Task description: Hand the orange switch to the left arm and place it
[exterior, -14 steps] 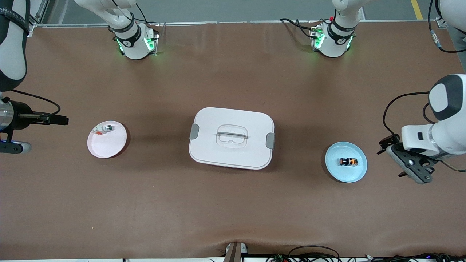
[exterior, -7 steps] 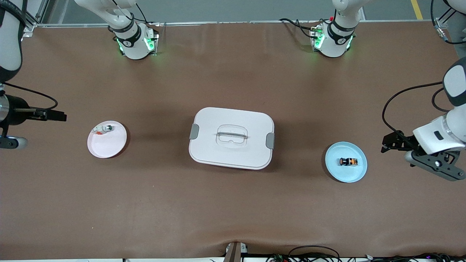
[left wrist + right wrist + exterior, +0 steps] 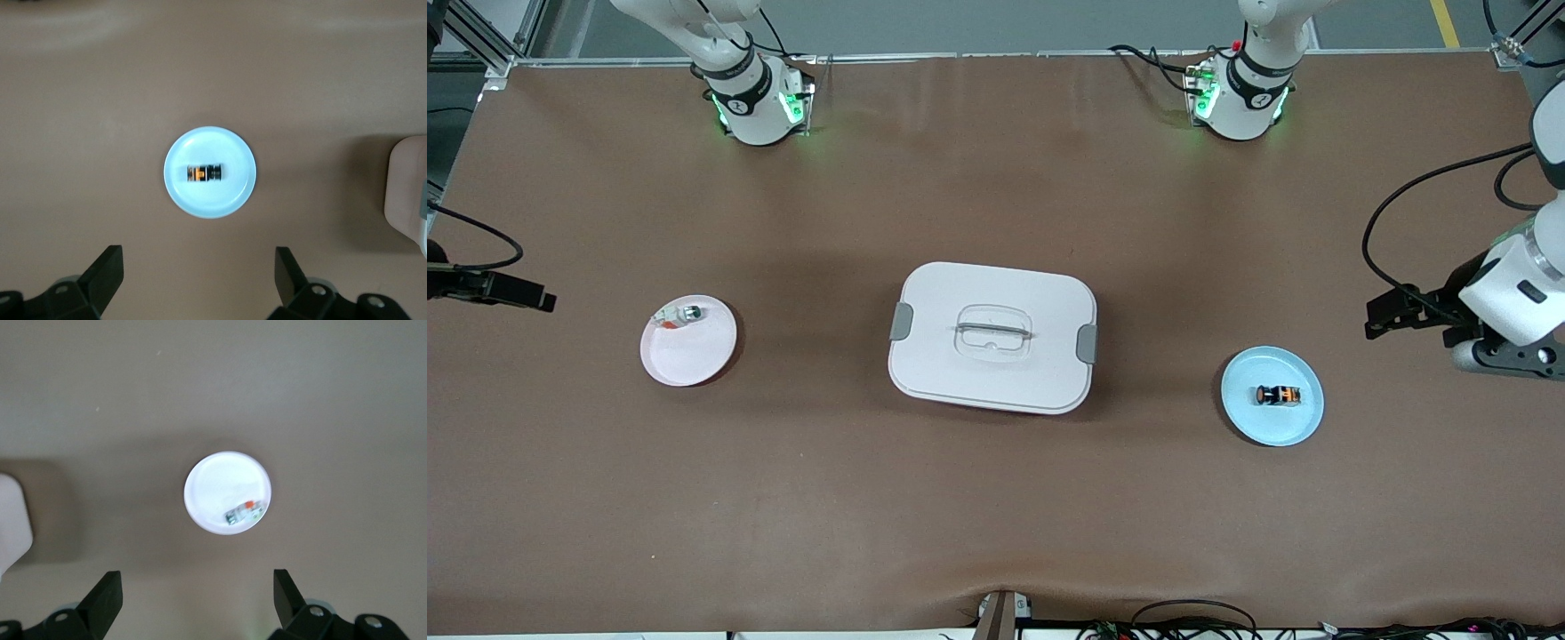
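Seen whole only from the front: smooth white rounded box [image 3: 992, 337] with grey clips, mid-table on brown cloth [image 3: 996, 498]. Glimpsed merely as a pale edge in both wrist views. Spread wide and empty over bare cloth: left gripper [image 3: 199, 280] and right gripper [image 3: 197, 600], touching nothing. Ahead of the left jaws, well apart: round light blue plate [image 3: 210, 197] carrying the orange switch [image 3: 205, 173], lying sideways. Ahead of the right jaws: pink plate [image 3: 220, 480] with small silver-and-white part [image 3: 243, 514].
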